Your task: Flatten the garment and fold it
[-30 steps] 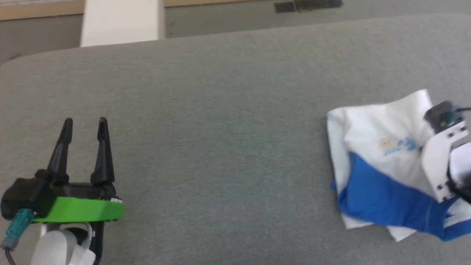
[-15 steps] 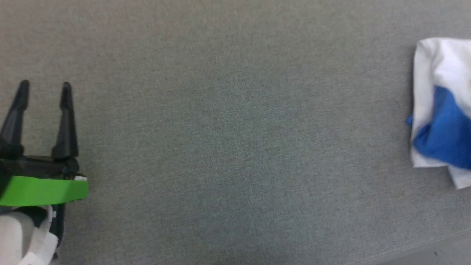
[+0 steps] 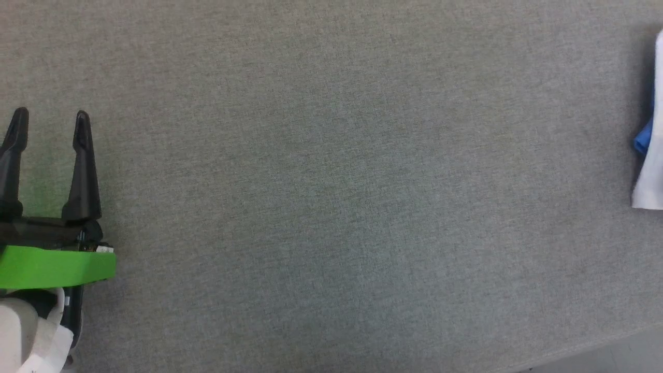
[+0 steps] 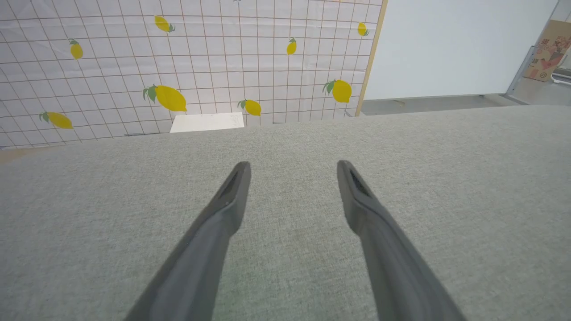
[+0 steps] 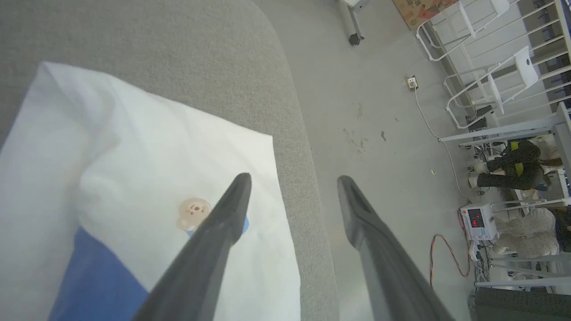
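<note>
Status: the garment (image 5: 134, 147) is seen as a compact packet, with a white panel on top and a blue part showing at the near side. It is laid at the right edge of the grey cloth-covered surface (image 3: 331, 181), close to its rounded corner, with the floor (image 5: 379, 111) just beyond. Flattening and folding are judged essentially done. A soft bulge and some creases are left in the top layer, so a final smoothing may be wanted; otherwise only arm retraction is left.

Right gripper (image 5: 293, 177): fingers spread wide over the packet's edge, nothing pinched between them.
Left gripper (image 3: 51, 113): also spread and empty, over bare cloth near the left edge, well apart from the garment.

Markings:
- A small cartoon print (image 5: 192, 213) with a blue mark beside it is carried on the white panel, partly hidden by a finger. No lettering can be made out.
- Red digits are shown on a display unit (image 5: 478, 221) on the floor, too small to be read.
- Graphics are noted on a cardboard box (image 4: 549, 49), with no legible words.
- No text is carried by the lemon-print sheet (image 4: 178, 67).
</note>
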